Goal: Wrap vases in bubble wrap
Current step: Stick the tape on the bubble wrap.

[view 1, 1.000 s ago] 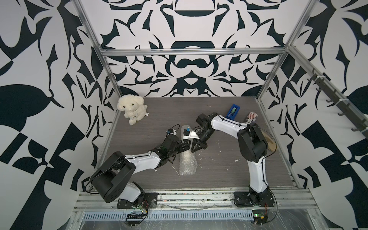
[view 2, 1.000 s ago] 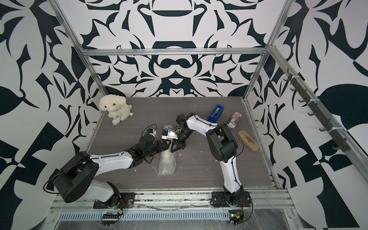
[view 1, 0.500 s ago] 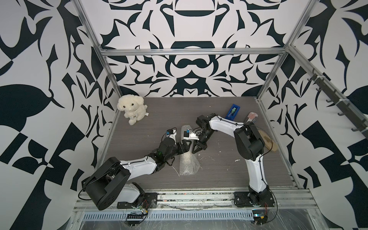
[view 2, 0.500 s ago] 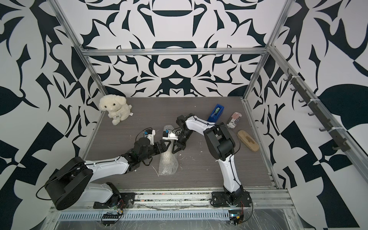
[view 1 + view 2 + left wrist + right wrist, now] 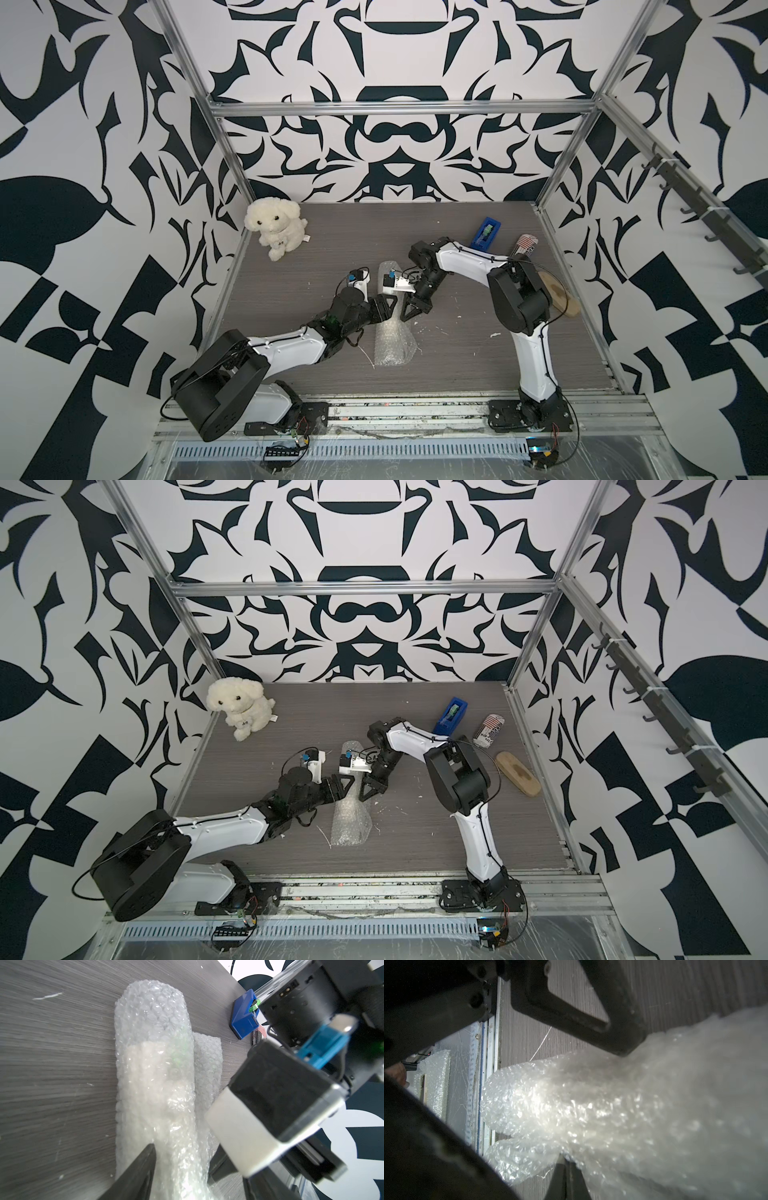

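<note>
Bubble wrap pinched by right gripper; left gripper straddles it, grip unclear.

Vase dim through bubble wrap — ribs, rim unreadable; near end cut off.

Left arm: stretched low and forward over the tabletop; left claw pointing toward mid-tabletop, jaws standing apart. Right arm: elbow folded high, forearm reaching inward; right claw angled downward, jaws closed together, tips just beside left claw.
</note>
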### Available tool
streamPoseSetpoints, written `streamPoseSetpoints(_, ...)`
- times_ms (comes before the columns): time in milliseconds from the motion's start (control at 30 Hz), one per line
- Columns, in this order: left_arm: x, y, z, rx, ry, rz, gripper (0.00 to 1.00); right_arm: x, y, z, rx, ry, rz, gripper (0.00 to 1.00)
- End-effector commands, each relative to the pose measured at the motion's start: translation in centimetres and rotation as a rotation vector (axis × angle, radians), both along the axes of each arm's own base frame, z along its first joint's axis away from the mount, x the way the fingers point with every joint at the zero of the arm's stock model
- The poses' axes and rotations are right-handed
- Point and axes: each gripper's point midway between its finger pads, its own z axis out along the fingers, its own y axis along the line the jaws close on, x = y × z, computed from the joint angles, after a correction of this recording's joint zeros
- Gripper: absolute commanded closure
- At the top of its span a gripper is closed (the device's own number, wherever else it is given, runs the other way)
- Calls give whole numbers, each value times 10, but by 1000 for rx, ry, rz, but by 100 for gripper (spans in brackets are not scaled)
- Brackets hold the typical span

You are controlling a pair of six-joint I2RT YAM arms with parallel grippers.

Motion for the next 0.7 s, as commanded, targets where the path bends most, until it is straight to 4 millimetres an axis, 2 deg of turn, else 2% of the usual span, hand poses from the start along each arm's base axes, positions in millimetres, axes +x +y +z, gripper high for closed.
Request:
streamPoseSetpoints(0, -12, 0, -2, 30, 16, -58, 30, 1, 7, 28, 56, -24, 1, 94)
streamPoseSetpoints(67, -17, 0, -3, 39, 30, -77, 29, 2, 7, 27, 56, -24, 0, 94)
streamPoseSetpoints(133, -22, 0, 5, 23, 25, -101, 29, 2, 7, 26, 53, -21, 1, 94)
streamPoseSetpoints(300, -35, 2, 8, 24, 53, -137, 33, 1, 7, 26, 52, -18, 0, 95)
streamPoseSetpoints(333, -37, 2, 11, 8, 55, -140, 36, 1, 7, 26, 54, -19, 0, 95)
streamPoseSetpoints(433, -44, -1, 19, -24, 68, -157, 51, 0, 6, 26, 51, -19, 1, 95)
streamPoseSetpoints(667, -49, -8, 6, 12, 110, -167, 54, 0, 5, 25, 44, -17, 0, 95)
